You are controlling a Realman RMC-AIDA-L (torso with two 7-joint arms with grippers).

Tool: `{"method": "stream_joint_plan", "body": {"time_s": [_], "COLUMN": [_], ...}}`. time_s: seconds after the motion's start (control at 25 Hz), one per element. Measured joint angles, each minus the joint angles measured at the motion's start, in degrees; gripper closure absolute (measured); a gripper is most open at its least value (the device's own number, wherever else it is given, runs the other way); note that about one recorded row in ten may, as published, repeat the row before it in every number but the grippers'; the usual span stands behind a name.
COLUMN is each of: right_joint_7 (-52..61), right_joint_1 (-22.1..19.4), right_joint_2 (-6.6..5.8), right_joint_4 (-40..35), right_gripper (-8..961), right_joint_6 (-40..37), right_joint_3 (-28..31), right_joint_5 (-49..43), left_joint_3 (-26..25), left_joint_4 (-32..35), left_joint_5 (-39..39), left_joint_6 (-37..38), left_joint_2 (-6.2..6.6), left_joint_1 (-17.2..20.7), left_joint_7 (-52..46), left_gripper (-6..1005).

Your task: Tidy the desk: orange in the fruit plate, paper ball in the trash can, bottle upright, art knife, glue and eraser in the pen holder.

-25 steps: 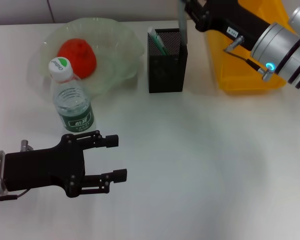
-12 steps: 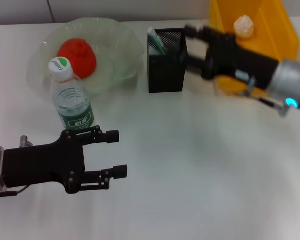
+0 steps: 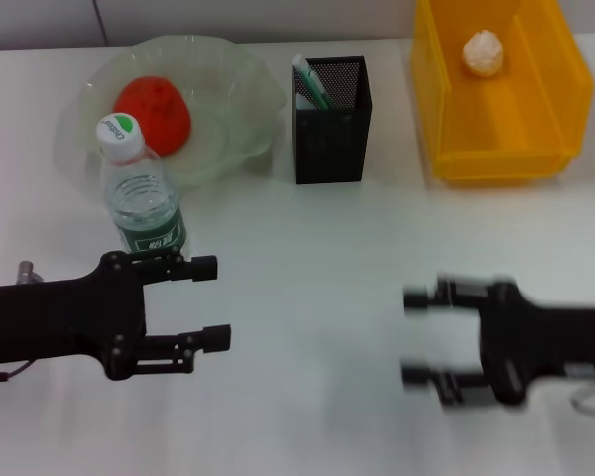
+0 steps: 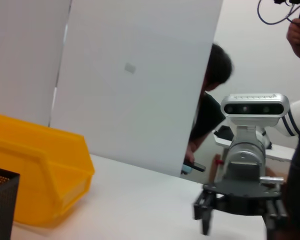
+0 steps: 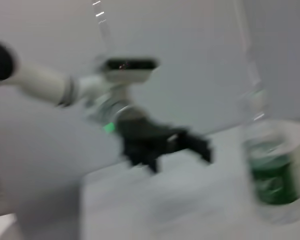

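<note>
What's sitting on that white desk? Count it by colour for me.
Orange-red: 1, orange
Yellow: 1, trash can
Black: 1, pen holder
Clear: 2, fruit plate, bottle
White: 1, paper ball
Total: 6

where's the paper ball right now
In the head view the paper ball lies inside the yellow bin at the far right of the desk, near its back wall, right of the black pen holder.

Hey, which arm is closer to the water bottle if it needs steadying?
Left. The left gripper hangs open just in front of the upright bottle, while the right gripper sits across the desk on the other side.
</note>
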Motion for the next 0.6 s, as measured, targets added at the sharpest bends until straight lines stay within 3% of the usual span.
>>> {"method": "stream_joint_plan", "body": {"time_s": [0.24,0.6], "right_joint_7": [-0.10,-0.05], "right_joint_1": [-1.84,-1.74], "right_joint_2": [0.60,0.82], "right_joint_4": [0.20,0.11], "right_gripper": [186,186], "right_joint_6": [-7.19,-11.82], "right_joint_3": [5.42,6.78], "right_joint_5": [-4.18,-3.94], "left_joint_3": [0.65,0.61], "left_joint_4": [2.73,2.86], "left_joint_5": [0.71,1.93], "left_joint_6": [3.24,4.99], "left_joint_2": [0.72,1.06], "left_joint_1": [0.73,0.57], "left_joint_7": [-1.29,-2.59], "left_gripper": [216,216]}}
